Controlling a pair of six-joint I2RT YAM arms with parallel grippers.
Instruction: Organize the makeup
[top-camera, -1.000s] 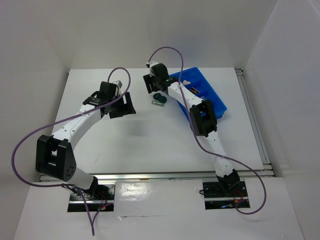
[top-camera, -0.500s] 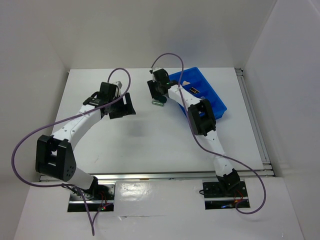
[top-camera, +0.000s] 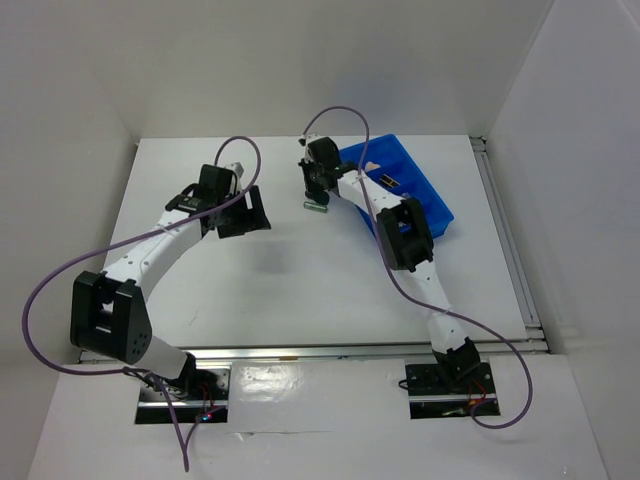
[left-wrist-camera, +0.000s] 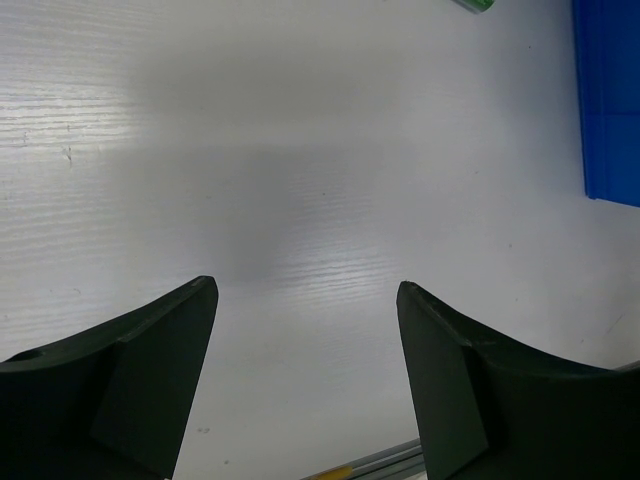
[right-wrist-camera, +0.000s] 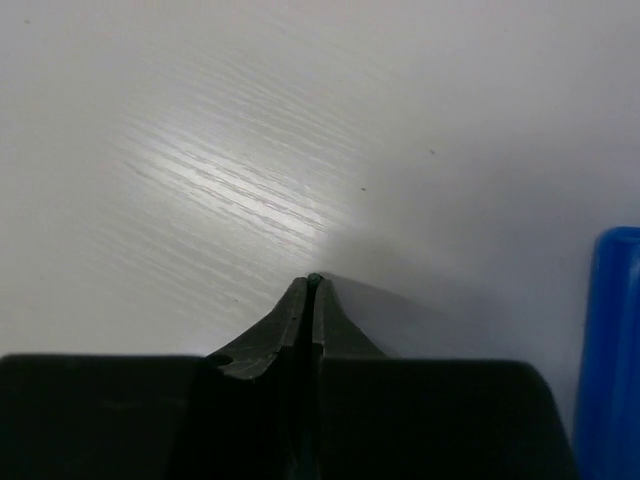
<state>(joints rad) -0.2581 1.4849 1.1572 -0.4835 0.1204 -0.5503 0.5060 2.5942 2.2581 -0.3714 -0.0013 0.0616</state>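
Where the right gripper (right-wrist-camera: 314, 285) sits fully closed by the green tube (top-camera: 315, 207), its hold wants confirming before the blue bin (top-camera: 428, 190); left gripper (left-wrist-camera: 305, 330) wide, idle.

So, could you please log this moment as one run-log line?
left gripper: open, over table | right gripper: shut, beside blue bin | green tube: on table, outside bin

Overhead view from behind, wrist views close over table (left-wrist-camera: 300, 150), all sharing blue bin (left-wrist-camera: 608, 100).

Right claw (top-camera: 318, 192) lower, beside green tube (top-camera: 315, 207).
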